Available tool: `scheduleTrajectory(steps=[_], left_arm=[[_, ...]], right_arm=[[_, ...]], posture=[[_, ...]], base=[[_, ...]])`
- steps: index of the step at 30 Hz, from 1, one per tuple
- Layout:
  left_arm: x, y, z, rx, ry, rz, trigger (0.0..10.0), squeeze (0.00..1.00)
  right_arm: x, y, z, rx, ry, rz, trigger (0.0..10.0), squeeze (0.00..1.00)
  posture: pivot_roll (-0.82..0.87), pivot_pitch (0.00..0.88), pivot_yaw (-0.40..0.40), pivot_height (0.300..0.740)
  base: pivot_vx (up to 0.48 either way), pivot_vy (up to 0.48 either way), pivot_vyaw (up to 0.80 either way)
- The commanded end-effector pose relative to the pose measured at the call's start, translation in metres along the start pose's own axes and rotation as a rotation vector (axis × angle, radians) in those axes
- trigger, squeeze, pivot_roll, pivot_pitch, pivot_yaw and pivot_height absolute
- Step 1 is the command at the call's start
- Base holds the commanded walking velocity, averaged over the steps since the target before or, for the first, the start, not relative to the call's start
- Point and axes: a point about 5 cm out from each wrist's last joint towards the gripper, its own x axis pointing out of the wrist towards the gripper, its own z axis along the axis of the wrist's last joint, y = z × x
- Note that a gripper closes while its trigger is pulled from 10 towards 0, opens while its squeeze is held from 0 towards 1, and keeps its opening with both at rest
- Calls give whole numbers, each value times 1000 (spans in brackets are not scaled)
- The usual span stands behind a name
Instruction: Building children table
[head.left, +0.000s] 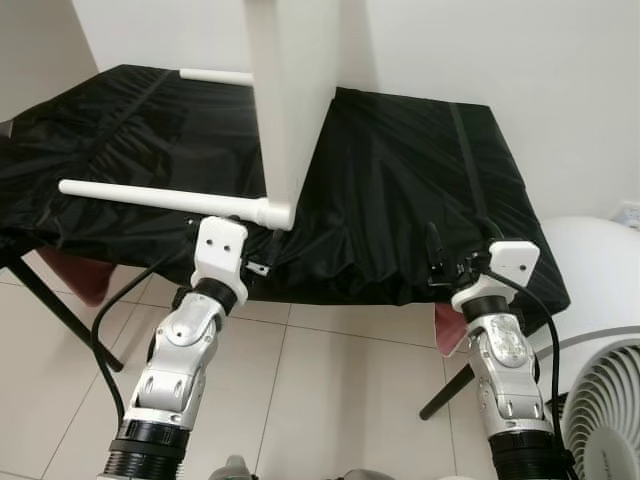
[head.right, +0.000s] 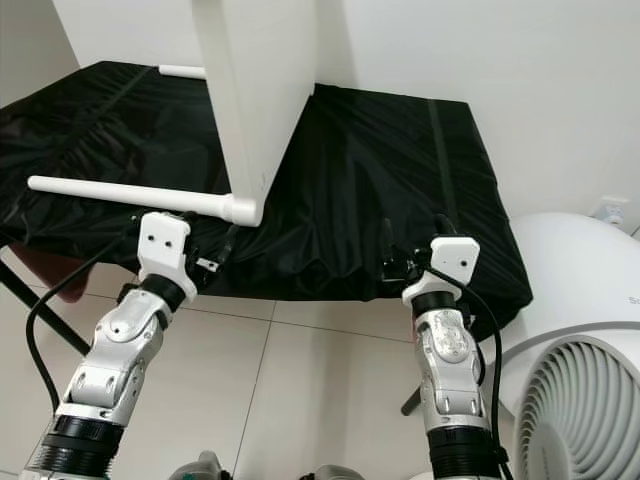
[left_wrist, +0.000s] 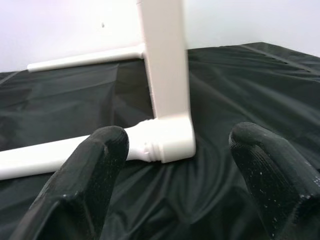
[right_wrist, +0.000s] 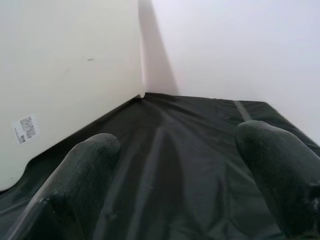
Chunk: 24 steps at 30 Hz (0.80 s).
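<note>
**Left gripper lined up on the near leg's corner joint**

At the left of the left eye view, a white table leg lies on the black-covered work surface, its long axis running nearly level from the left edge toward centre frame. It ends at a rounded corner socket at the foot of the white tabletop panel, which stands on edge and rises out of the top of the frame. A second leg pokes out from behind the panel in the upper left.

The left gripper sits just below that socket in the picture, near it but apart, fingers spread and empty. It is plainly the nearer arm; any move on the joint would be forward and slightly up-frame, across the leg's axis.

Toward the right, the right gripper hovers at the near edge of the cloth, well apart from the panel, also open with nothing held. A white fan stands in the lower right corner.

The left wrist view adds the ribbed collar where leg meets socket, centred between the two black fingers; whether it is fully seated, I cannot tell. The right wrist view shows the panel's broad face with a small label.
</note>
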Motion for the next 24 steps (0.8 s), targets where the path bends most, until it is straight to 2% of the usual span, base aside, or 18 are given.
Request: scheduleTrajectory(steps=[1,10,24], left_arm=[[-2,0,-1,-13,12,6,10000,0],[-4,1,-1,-14,14,14,10000,0],[-13,4,3,-40,-1,32,10000,0]], right_arm=[[0,0,0,4,2,4,10000,0],[-1,0,0,5,5,9,10000,0],[-3,12,2,23,4,89,10000,0]], posture=[[-31,0,-32,740],[-29,4,-34,740],[-14,22,-49,740]], base=[[0,0,0],[0,0,0],[0,0,0]])
